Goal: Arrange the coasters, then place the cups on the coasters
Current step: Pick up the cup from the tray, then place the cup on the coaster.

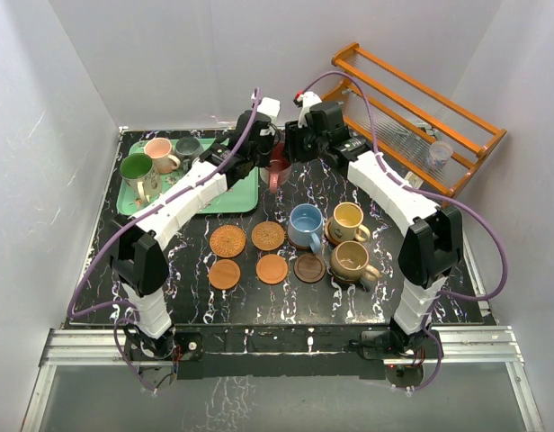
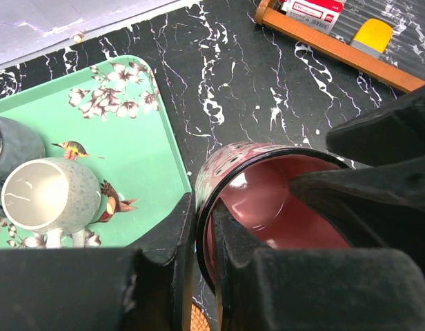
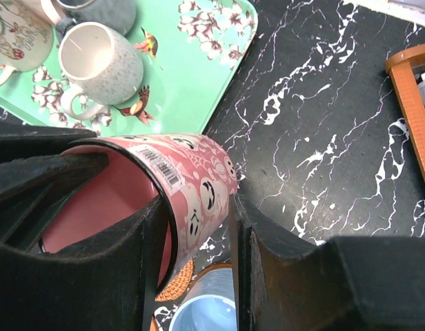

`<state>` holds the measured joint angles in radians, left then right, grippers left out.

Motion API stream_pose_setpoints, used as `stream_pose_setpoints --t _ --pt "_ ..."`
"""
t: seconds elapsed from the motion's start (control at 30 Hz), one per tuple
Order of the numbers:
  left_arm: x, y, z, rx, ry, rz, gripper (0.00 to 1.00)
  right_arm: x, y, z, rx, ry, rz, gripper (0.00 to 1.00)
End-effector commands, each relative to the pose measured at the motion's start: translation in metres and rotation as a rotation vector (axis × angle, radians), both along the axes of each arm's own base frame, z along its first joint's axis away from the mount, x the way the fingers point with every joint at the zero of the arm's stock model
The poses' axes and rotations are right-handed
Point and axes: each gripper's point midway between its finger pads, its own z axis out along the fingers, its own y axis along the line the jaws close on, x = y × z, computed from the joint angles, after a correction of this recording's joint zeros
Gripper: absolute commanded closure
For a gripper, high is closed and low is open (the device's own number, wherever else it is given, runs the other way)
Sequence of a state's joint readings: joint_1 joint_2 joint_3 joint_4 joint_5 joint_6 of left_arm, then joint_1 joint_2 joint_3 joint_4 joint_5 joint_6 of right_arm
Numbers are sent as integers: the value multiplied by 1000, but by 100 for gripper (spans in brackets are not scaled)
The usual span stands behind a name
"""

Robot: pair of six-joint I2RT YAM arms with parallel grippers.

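The maroon cup [image 1: 277, 174] hangs tilted just right of the green tray [image 1: 225, 200], held between both arms. My left gripper [image 2: 202, 214] is shut on its rim [image 2: 268, 200], one finger inside and one outside. My right gripper [image 3: 196, 207] straddles the opposite wall of this patterned cup [image 3: 199, 176], open, with a slight gap at the outer finger. Tan woven coasters [image 1: 227, 240] [image 1: 268, 236] lie bare below, with two more in the row in front. A dark coaster [image 1: 309, 267] is bare. The light blue [image 1: 304, 225], yellow-cream [image 1: 347, 220] and tan [image 1: 352, 259] cups stand on coasters.
On the tray stand the green [image 1: 137, 169], pink [image 1: 158, 153] and grey-teal [image 1: 188, 146] cups, and a cream-white cup [image 2: 50, 196]. An orange wooden rack [image 1: 421, 117] at the back right holds a small clear glass cup [image 1: 441, 153]. White walls close in three sides.
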<state>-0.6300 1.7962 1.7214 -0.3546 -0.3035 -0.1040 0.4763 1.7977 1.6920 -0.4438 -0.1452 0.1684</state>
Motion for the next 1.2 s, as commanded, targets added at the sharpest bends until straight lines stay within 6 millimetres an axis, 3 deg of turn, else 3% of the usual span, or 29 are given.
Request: stream_pose_setpoints --t 0.0,0.2,0.4,0.63,0.9,1.0,1.17 --pt "-2 -1 81 -115 -217 42 100 12 4 15 16 -44 -38 64" --pt "-4 -3 82 -88 -243 62 100 16 -1 6 -8 -35 -70 77" --pt "-6 -6 83 -75 -250 42 100 19 -2 13 -14 -56 -73 100" --pt "-20 -14 91 -80 -244 -65 84 22 0 31 -10 -104 -47 100" --pt "-37 -18 92 -80 -225 -161 69 27 -11 56 -6 -162 -47 100" --pt "-41 -14 90 -60 -221 -173 64 29 -21 67 -5 -185 -57 100" --pt "-43 10 89 43 -235 -175 52 26 -42 89 41 -214 -4 100"
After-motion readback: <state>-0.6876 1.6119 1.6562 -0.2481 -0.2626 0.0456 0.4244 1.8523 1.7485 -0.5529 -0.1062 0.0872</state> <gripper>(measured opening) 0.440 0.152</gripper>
